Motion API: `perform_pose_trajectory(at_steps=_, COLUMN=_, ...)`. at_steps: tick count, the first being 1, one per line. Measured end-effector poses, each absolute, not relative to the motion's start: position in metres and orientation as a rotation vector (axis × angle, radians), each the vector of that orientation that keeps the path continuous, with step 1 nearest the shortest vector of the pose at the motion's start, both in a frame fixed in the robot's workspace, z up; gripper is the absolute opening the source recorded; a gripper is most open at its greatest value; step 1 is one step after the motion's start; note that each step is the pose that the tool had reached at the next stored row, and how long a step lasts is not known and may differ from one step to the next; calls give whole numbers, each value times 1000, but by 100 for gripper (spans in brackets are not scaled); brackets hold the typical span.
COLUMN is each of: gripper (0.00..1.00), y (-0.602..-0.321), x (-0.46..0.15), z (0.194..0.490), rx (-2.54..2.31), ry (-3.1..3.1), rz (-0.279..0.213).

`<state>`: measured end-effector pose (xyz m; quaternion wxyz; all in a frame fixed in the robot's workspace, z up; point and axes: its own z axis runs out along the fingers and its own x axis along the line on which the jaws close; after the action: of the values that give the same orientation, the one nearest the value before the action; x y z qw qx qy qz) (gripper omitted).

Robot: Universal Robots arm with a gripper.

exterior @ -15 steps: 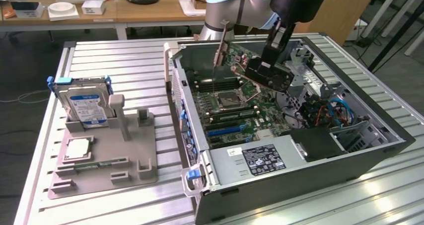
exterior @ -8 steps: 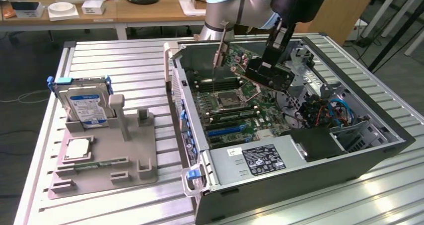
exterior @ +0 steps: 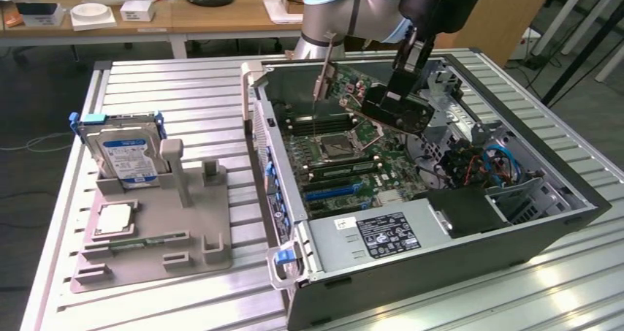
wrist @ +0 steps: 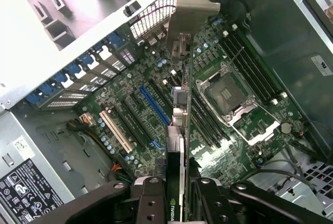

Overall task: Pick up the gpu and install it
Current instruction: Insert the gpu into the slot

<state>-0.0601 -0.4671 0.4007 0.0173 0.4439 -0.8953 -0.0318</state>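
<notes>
Wrist view | hand [wrist: 176,195] grips gpu [wrist: 178,102] | suspended above motherboard [wrist: 130,117]

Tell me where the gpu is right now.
The gpu hangs tilted in the gripper, above the motherboard of the open case, in the upper middle of the exterior view.

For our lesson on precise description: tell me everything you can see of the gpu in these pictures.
The gpu is a thin, flat, dark circuit card with a pale metal bracket at one end and an NVIDIA mark near the other. The hand grips that marked end from both faces. The card hangs tilted above the motherboard inside the open computer case, seated in no slot.
</notes>
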Motion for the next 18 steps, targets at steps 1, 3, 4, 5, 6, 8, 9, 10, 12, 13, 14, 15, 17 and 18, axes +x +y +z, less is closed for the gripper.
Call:
perform_pose_trajectory(at_steps=1, gripper=26, y=-467, x=-60, z=401, rx=1385, ry=-2779, rz=-99)
perform_pose_trajectory(at_steps=3, gripper=26, y=-467, x=-60, z=401, rx=1397, ry=-2773, rz=-98)
perform_pose_trajectory(at_steps=4, gripper=26, y=-467, x=-60, z=401, rx=1403, ry=-2770, rz=-98)
perform_pose_trajectory(at_steps=5, gripper=26, y=-467, x=-60, z=401, rx=1409, ry=-2767, rz=-98)
perform_pose_trajectory(at_steps=6, gripper=26, y=-467, x=-59, z=401, rx=1415, ry=-2763, rz=-98)
perform_pose_trajectory(at_steps=8, gripper=26, y=-467, x=-59, z=401, rx=1428, ry=-2757, rz=-98)
perform_pose_trajectory(at_steps=9, gripper=26, y=-467, x=-59, z=401, rx=1433, ry=-2753, rz=-98)
perform_pose_trajectory(at_steps=10, gripper=26, y=-467, x=-59, z=401, rx=1439, ry=-2750, rz=-98)
perform_pose_trajectory(at_steps=12, gripper=26, y=-467, x=-59, z=401, rx=1451, ry=-2744, rz=-97)
perform_pose_trajectory(at_steps=13, gripper=26, y=-467, x=-59, z=401, rx=1457, ry=-2740, rz=-97)
perform_pose_trajectory(at_steps=14, gripper=26, y=-467, x=-59, z=401, rx=1463, ry=-2737, rz=-97)
perform_pose_trajectory(at_steps=15, gripper=26, y=-467, x=-59, z=401, rx=1470, ry=-2733, rz=-97)
perform_pose_trajectory(at_steps=17, gripper=26, y=-467, x=-58, z=401, rx=1482, ry=-2727, rz=-97)
perform_pose_trajectory(at_steps=18, gripper=26, y=-467, x=-58, z=401, rx=1488, ry=-2723, rz=-97)
